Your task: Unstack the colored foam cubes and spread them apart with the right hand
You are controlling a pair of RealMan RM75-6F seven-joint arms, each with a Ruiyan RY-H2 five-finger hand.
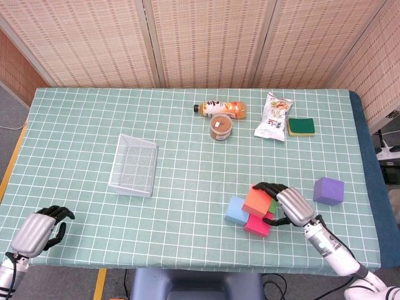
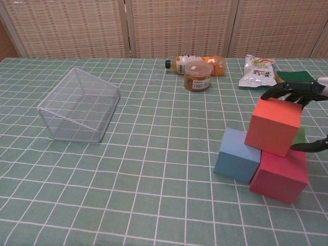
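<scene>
Orange foam cube (image 1: 256,200) sits on top of the little pile, tipped a bit, with one flat side facing the wire basket (image 1: 133,165). It rests on the blue cube (image 1: 235,210), the pink cube (image 1: 257,224) and the green cube (image 1: 272,204), which sit pushed together on the checked tablecloth (image 1: 75,125). Cubes have no long side, so only the turn shows.

The right hand (image 1: 286,205) is at the far side of the pile from the basket. Its fingers (image 2: 287,88) are spread and curve over the top edge of the orange cube, and the thumb reaches in lower down. It may be touching the cube, but a firm hold is hard to see.

The purple cube (image 1: 329,190) sits alone, well apart from the pile, even farther from the basket.

The left hand (image 1: 36,229) rests near the table's front edge, on the basket's side, with fingers curled in on nothing.
</scene>
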